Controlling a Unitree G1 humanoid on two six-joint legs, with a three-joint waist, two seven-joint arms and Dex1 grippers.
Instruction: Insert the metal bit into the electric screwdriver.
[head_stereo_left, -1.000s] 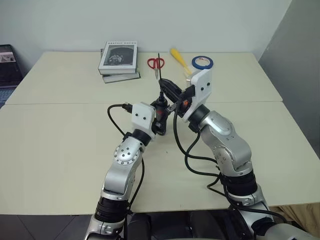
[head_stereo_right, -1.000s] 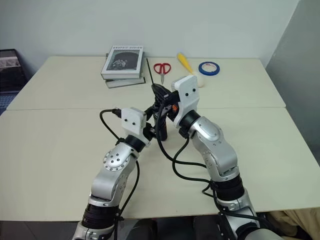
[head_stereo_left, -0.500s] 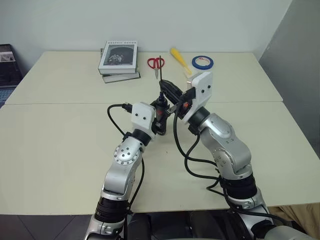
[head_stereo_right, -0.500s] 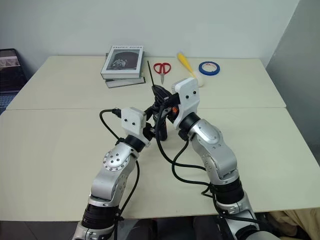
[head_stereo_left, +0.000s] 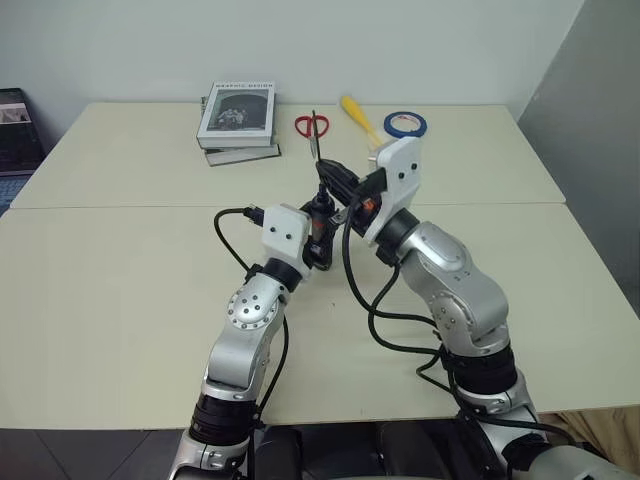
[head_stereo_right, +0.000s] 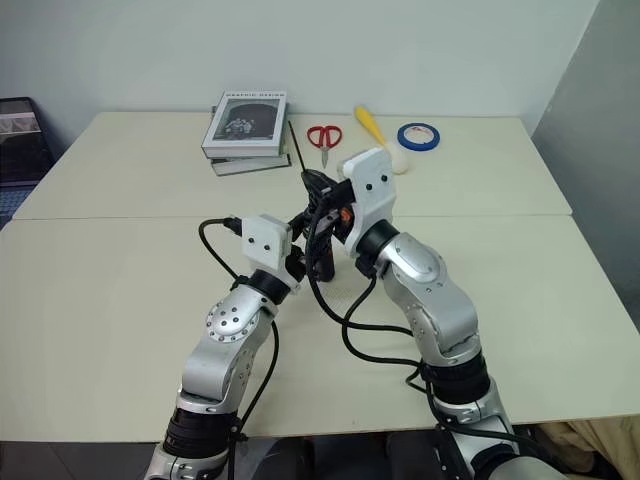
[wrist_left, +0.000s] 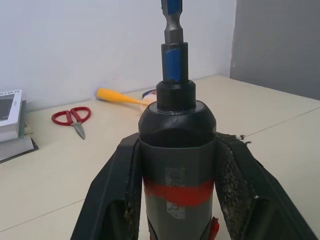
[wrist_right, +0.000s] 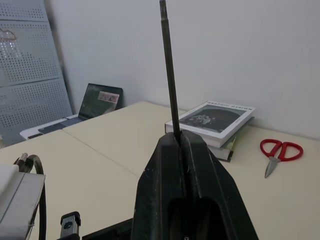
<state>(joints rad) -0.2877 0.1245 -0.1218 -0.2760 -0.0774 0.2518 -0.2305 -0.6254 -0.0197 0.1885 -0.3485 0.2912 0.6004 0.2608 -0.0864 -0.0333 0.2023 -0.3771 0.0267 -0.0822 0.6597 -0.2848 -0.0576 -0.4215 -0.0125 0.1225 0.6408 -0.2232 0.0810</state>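
My left gripper (head_stereo_left: 318, 230) is shut on the electric screwdriver (wrist_left: 176, 150), a dark body with a red band, held upright above the middle of the table. Its bluish tip (wrist_left: 174, 65) points up, and a grey shank with a blue band (wrist_left: 173, 20) stands in it. Just above, my right gripper (head_stereo_left: 335, 178) is shut on the metal bit (wrist_right: 169, 70), a thin grey rod. The rod rises out of the closed fingers (wrist_right: 165, 165) and leans slightly towards the far side of the table. Its lower end, below the fingers, is hidden in the right wrist view.
At the table's far edge lie stacked books (head_stereo_left: 237, 115), red-handled scissors (head_stereo_left: 311, 126), a yellow tool (head_stereo_left: 358, 112) and a blue tape roll (head_stereo_left: 405, 124). A laptop (head_stereo_left: 12, 125) sits off the far left. A seam (head_stereo_left: 120, 207) runs across the table.
The right gripper has tipped a little, so the bit's upper end leans slightly more to the left. The left gripper and the screwdriver have kept still.
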